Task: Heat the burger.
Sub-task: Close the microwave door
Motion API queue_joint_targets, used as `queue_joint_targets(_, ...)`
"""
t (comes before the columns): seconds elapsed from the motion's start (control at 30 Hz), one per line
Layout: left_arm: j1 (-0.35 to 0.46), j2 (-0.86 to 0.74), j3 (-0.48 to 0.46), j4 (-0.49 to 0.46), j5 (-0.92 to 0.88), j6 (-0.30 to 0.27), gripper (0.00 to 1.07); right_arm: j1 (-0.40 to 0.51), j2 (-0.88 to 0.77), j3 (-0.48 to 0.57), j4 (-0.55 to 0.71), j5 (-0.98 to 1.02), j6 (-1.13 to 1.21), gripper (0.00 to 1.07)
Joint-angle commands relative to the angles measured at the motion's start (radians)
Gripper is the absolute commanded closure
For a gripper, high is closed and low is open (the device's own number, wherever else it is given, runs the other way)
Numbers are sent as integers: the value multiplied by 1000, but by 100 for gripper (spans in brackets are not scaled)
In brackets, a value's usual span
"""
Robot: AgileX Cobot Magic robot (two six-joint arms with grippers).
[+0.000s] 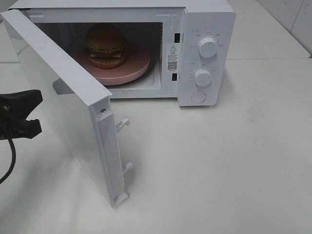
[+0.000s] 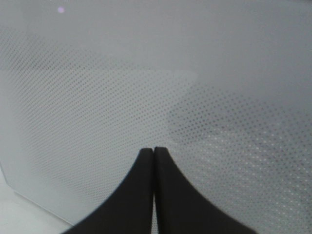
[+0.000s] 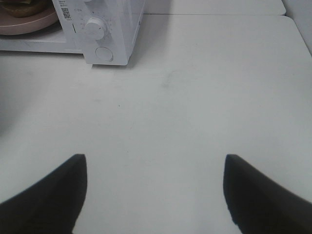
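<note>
Door (image 1: 63, 97) wide open; left pincer (image 2: 154, 152) closed near its face, right pincer (image 3: 155, 160) spread.

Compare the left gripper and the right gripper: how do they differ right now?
The left gripper has its jaws shut together; the right gripper has them spread wide. The left gripper points at the microwave door from close up; the right gripper hangs over the white table. Both are black and hold nothing.
</note>
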Motion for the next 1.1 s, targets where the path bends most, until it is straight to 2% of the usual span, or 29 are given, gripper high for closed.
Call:
queue_joint_targets(0.03,-76,27,-9,-156,-20,34,107,-8,-27,1,1,-4,-6,32)
queue_joint_targets(0.17,-120,45,-11,-192,-26,61,107,-8,-27,1,1,-4,-6,32)
queue_joint_targets(0.23,-177,71,-32,-218,-25,89,107,-8,-27,1,1,-4,-6,32)
queue_joint_targets(0.43,-239,107,-71,-265,-25,89,107,-8,-27,1,1,-4,-6,32)
queue_joint_targets(0.5,-298,132,-120,-301,7,89,107,-8,-27,1,1,-4,-6,32)
queue_joint_targets(0.57,-312,139,-132,-314,16,89,107,-8,-27,1,1,-4,-6,32)
queue_joint_targets(0.6,-336,146,-152,-352,31,92,107,-8,-27,1,1,-4,-6,32)
queue_joint_targets(0.67,-349,149,-164,-370,43,97,107,-8,-27,1,1,-4,-6,32)
queue_joint_targets(0.7,-373,154,-192,-417,70,108,107,-8,-27,1,1,-4,-6,32)
queue_joint_targets(0.8,-382,157,-203,-435,79,117,107,-8,-27,1,1,-4,-6,32)
queue_joint_targets(0.87,-421,163,-262,-511,146,175,107,-8,-27,1,1,-4,-6,32)
queue_joint_targets(0.93,-429,163,-279,-533,166,196,107,-8,-27,1,1,-4,-6,32)
queue_joint_targets(0.97,-447,163,-315,-574,192,235,107,-8,-27,1,1,-4,-6,32)
queue_joint_targets(1.0,-447,163,-315,-574,192,235,107,-8,-27,1,1,-4,-6,32)
queue_joint_targets(1.07,-468,163,-363,-625,219,293,107,-8,-27,1,1,-4,-6,32)
queue_joint_targets(1.1,-468,163,-363,-625,219,293,107,-8,-27,1,1,-4,-6,32)
